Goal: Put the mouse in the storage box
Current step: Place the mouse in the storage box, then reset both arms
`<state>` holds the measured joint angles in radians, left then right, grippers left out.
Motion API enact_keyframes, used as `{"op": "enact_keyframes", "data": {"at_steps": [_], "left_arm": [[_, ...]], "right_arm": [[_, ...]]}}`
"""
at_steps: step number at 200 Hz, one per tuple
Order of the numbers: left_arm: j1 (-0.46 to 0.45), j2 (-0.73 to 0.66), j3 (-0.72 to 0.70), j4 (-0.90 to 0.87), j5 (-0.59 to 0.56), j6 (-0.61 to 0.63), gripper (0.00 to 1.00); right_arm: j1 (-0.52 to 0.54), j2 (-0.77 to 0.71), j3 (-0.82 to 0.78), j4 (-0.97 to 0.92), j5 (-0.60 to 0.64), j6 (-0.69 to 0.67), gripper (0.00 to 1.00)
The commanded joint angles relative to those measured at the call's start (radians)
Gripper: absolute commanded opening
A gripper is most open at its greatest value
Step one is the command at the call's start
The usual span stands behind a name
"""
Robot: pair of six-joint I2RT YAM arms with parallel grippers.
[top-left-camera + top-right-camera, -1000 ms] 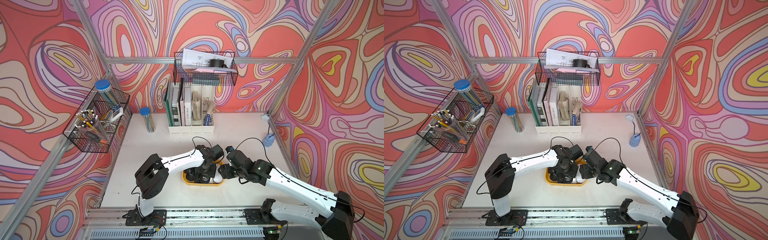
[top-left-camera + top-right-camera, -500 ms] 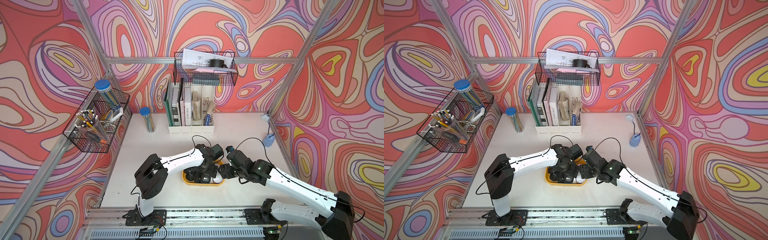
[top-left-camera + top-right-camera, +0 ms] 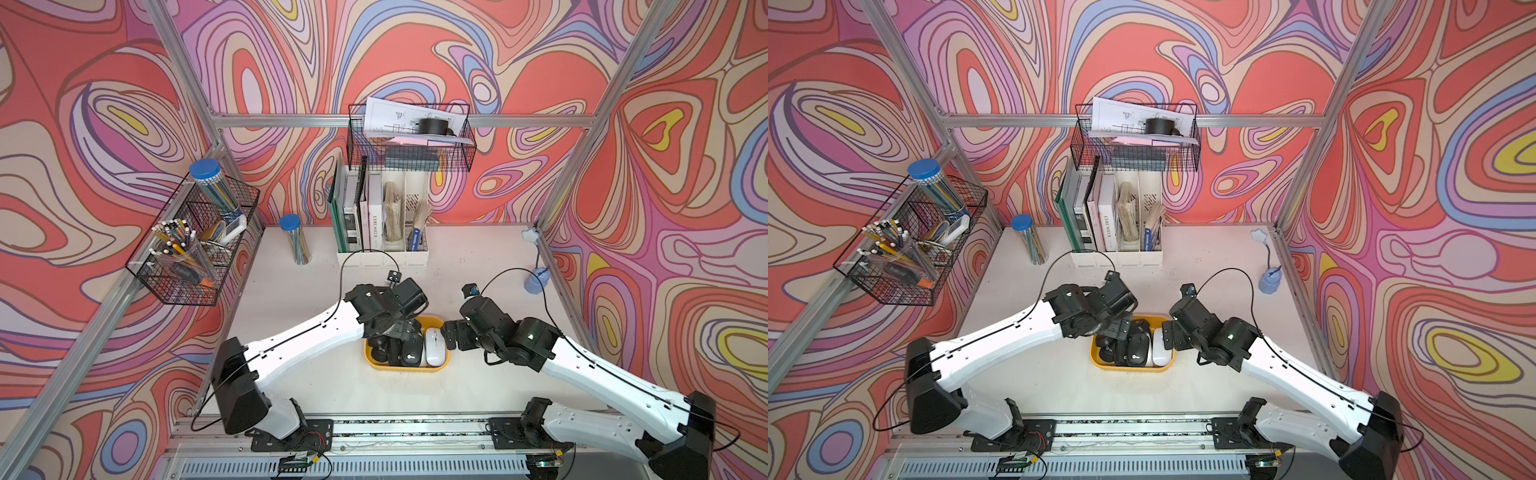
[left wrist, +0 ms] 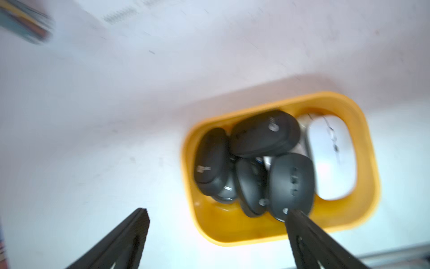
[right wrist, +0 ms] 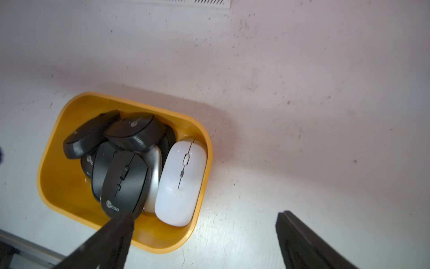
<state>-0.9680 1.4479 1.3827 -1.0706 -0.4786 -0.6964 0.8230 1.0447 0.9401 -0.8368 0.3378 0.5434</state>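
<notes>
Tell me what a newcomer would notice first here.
Swirling red, purple and cream patterned walls surround everything. On the white tabletop between the arms, a shallow yellow plastic tray with rounded corners holds a heap of black computer mice and one white mouse. The left pincer and right pincer stand open and empty by it.

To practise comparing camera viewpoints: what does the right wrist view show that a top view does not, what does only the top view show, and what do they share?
Only the right wrist view: the clear lettering on the front black mouse. Only a top view: the left arm, the right arm, the wire basket of pencils, the blue-lidded tube on the table. Both: the yellow storage box holding black mice and one white mouse.
</notes>
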Motion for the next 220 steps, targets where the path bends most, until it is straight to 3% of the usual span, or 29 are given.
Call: {"op": "enact_keyframes", "data": {"at_steps": [1, 4, 7, 26, 39, 48, 58, 67, 79, 89, 97, 125, 156, 173, 187, 207, 220], "left_arm": [[0.017, -0.081, -0.039, -0.090, -0.391, 0.011, 0.86], [0.022, -0.091, -0.039, -0.091, -0.413, 0.016, 0.96], [0.027, -0.101, -0.040, -0.091, -0.433, 0.018, 0.98], [0.071, -0.148, -0.051, -0.079, -0.531, 0.006, 0.99], [0.120, -0.179, -0.070, -0.033, -0.536, 0.031, 0.99], [0.153, -0.202, -0.087, -0.006, -0.543, 0.032, 0.99], [0.178, -0.239, -0.123, 0.070, -0.558, 0.072, 0.99], [0.201, -0.283, -0.172, 0.202, -0.541, 0.189, 0.99], [0.263, -0.360, -0.259, 0.413, -0.382, 0.380, 0.99], [0.347, -0.423, -0.331, 0.576, -0.124, 0.515, 0.98], [0.416, -0.466, -0.410, 0.704, 0.015, 0.578, 0.98], [0.661, -0.492, -0.634, 1.067, 0.289, 0.546, 0.99], [0.800, -0.345, -0.718, 1.213, 0.357, 0.551, 0.99], [0.813, -0.292, -0.789, 1.356, 0.307, 0.659, 0.99], [0.829, -0.244, -0.835, 1.447, 0.266, 0.704, 0.99], [0.837, -0.150, -0.858, 1.541, 0.239, 0.712, 0.99], [0.836, -0.079, -0.876, 1.608, 0.242, 0.739, 0.99]], "right_arm": [[-0.004, 0.028, 0.082, -0.037, 0.261, -0.026, 0.98], [-0.004, 0.043, 0.094, -0.043, 0.292, -0.032, 0.98], [-0.005, 0.058, 0.105, -0.046, 0.322, -0.036, 0.98], [-0.005, 0.168, 0.174, -0.044, 0.456, -0.139, 0.98], [-0.004, 0.219, 0.214, -0.028, 0.574, -0.154, 0.98], [-0.004, 0.206, 0.207, 0.066, 0.584, -0.226, 0.98], [-0.005, 0.152, 0.156, 0.259, 0.541, -0.359, 0.98], [-0.017, 0.090, 0.077, 0.469, 0.513, -0.456, 0.98], [-0.089, 0.023, -0.074, 0.801, 0.418, -0.549, 0.98], [-0.184, 0.006, -0.187, 1.018, 0.298, -0.569, 0.98], [-0.252, 0.020, -0.237, 1.092, 0.214, -0.570, 0.98], [-0.408, 0.143, -0.279, 1.167, 0.133, -0.578, 0.98], [-0.541, 0.243, -0.345, 1.287, 0.069, -0.550, 0.98], [-0.640, 0.291, -0.385, 1.332, -0.046, -0.504, 0.98], [-0.691, 0.326, -0.429, 1.403, -0.143, -0.554, 0.98], [-0.703, 0.362, -0.467, 1.469, -0.176, -0.647, 0.98], [-0.704, 0.384, -0.463, 1.462, -0.185, -0.613, 0.98]]}}
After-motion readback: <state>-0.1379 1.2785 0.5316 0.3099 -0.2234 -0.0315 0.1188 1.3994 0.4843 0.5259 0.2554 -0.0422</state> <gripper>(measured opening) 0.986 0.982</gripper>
